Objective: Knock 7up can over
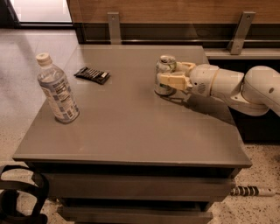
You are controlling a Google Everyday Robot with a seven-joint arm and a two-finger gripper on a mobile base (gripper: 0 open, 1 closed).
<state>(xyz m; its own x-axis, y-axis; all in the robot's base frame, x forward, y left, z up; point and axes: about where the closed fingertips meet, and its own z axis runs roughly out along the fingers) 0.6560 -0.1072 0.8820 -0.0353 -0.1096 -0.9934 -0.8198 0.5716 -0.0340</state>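
You had the gripper [168, 73] at the far right part of the grey table [131, 131], reaching in from the right on the white arm [236, 85], which lay low and roughly level over the table's right edge; its fingers were closed, the near one [173, 81] crossing the front of the 7up can [164, 67] about halfway up and the far one showing just behind the can's right shoulder, so the can stood between them (whether either pad actually pressed the metal, you could not tell from this view). The can itself stood upright on its base, silver top showing, close to the back of the table and right of centre; its shadow and the gripper's fell on the tabletop just beneath. Well apart from it, near the left edge, a clear plastic water bottle [57, 94] with a white cap and a printed label stood upright; between bottle and can, but nearer the bottle and further back, a flat dark snack wrapper [92, 75] lay on the surface. Behind the table ran a wood-panelled wall [175, 8] with two metal brackets; on the speckled floor [26, 39] at lower left sat a black looped object [17, 192], and at lower right a short striped piece [251, 191] lay beside the table's base.
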